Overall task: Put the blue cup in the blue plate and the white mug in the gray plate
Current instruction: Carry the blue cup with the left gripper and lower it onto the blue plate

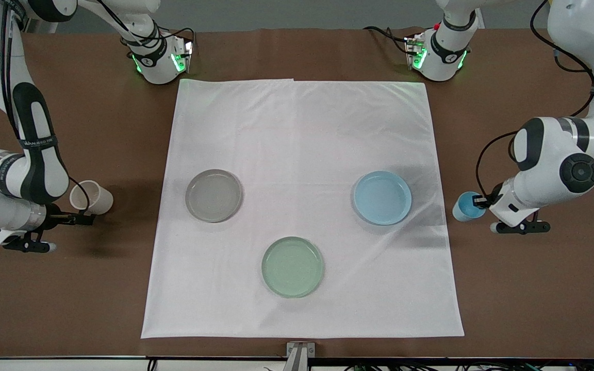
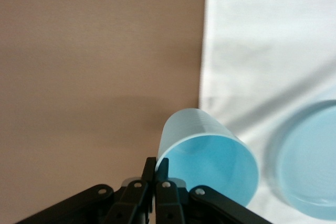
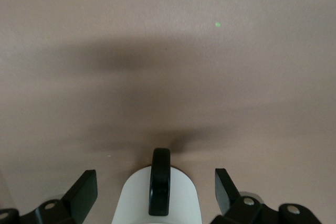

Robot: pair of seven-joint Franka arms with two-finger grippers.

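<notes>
– Left claw (image 2: pixel 156 169) status, anyone? Looks to me like it's got the cup (image 2: pixel 207 153).

– Yep, its fingers are pinched together on the cup's wall right at the rim, and the cup's upright with its mouth showing. It's over the bare brown desk (image 1: pixel 70 129) at the left arm's end, just off the edge of the cloth (image 1: pixel 302 129). The blue plate (image 1: pixel 382 198) is on the cloth near it, nothing in it.

– And the right claw (image 3: pixel 155 182)?

– Spread wide, gripping nothing. The mug (image 3: pixel 157 203) sits between the fingers with gaps on both sides, black handle facing the wrist cam. It's upright, off the cloth at the right arm's end.

– Plates?

– Gray plate (image 1: pixel 213 195) is on the cloth toward that end, bare. The green plate (image 1: pixel 293 267) is nearer the front camera, between the two.
</notes>
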